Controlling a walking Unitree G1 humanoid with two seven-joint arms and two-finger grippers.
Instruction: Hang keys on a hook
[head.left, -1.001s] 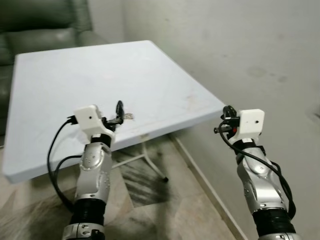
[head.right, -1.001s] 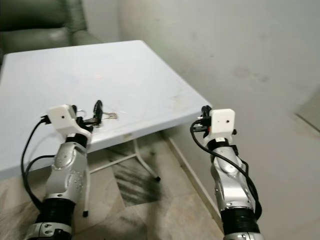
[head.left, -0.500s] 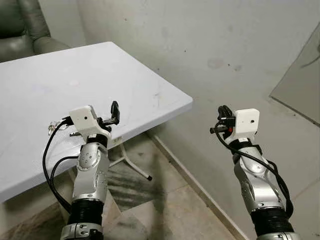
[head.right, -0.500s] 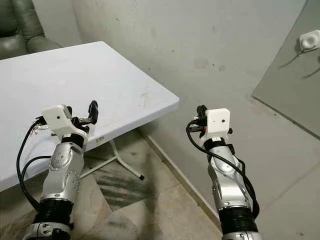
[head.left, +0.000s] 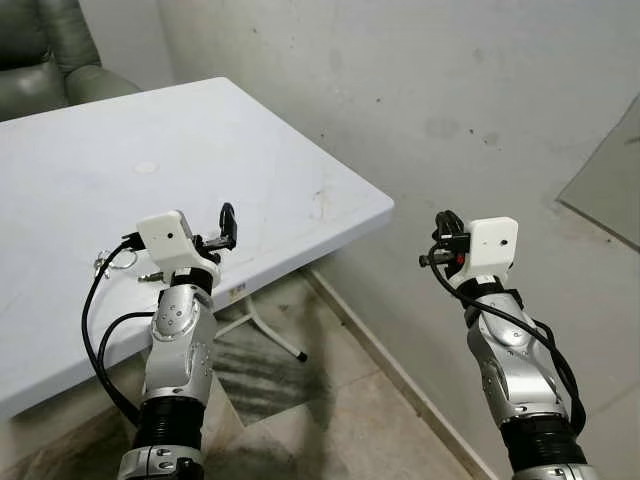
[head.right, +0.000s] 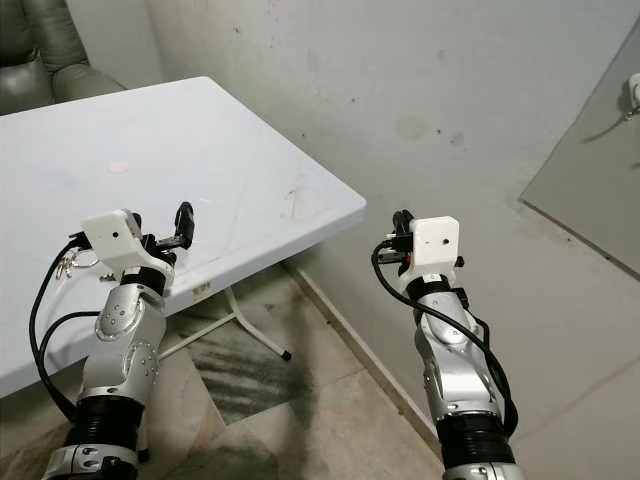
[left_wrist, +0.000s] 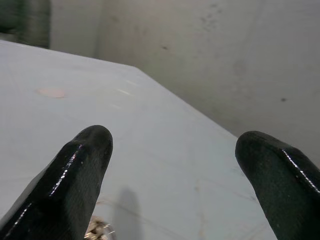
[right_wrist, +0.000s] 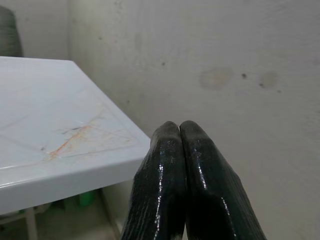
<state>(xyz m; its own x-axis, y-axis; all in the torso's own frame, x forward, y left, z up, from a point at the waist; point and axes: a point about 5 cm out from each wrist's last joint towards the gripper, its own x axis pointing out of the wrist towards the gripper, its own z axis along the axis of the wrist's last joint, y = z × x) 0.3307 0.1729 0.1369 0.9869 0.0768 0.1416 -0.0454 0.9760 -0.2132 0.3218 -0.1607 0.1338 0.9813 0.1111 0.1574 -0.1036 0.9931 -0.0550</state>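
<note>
A bunch of keys (head.left: 108, 263) on a ring lies on the white table (head.left: 90, 170) near its front edge, just left of my left wrist. My left gripper (head.left: 222, 230) hovers over the table edge, open and empty. In the left wrist view the fingers (left_wrist: 75, 170) stand wide apart, and a glint of the keys (left_wrist: 97, 231) shows beneath them. My right gripper (head.left: 440, 246) is raised off the table's right side, facing the wall, with its fingertips (right_wrist: 170, 145) pressed together on nothing.
A bare plaster wall (head.left: 450, 90) runs along the right, close to the table corner (head.left: 385, 208). A grey panel (head.right: 590, 190) with a small white fitting (head.right: 633, 90) hangs on it. A green sofa (head.left: 50, 60) stands behind the table. Metal table legs (head.left: 270, 335) rest on the tiled floor.
The whole view has swung to the right, so the camera turned. The keys, which lay at my left fingertips a second ago, are now left of that wrist. Both grippers keep their state.
</note>
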